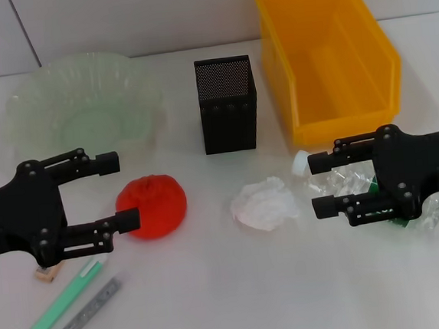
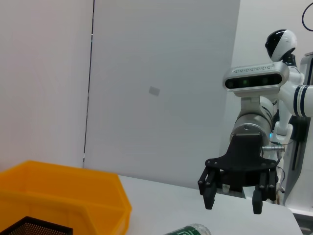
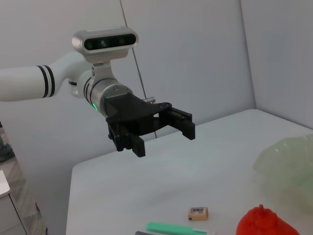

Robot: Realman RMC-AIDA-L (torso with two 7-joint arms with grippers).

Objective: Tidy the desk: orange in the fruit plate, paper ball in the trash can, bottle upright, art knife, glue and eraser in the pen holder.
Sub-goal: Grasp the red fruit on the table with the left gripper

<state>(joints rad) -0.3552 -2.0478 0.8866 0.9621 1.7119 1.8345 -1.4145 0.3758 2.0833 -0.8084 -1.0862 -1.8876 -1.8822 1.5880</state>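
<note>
While the left gripper (image 1: 122,190) hangs with fingers apart, in the air beside the orange (image 1: 152,206), the right gripper (image 1: 322,182) gapes over the bottle (image 1: 360,191).

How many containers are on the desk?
3: a plate at the far left, a pen holder in the middle, a yellow bin at the far right.
</note>
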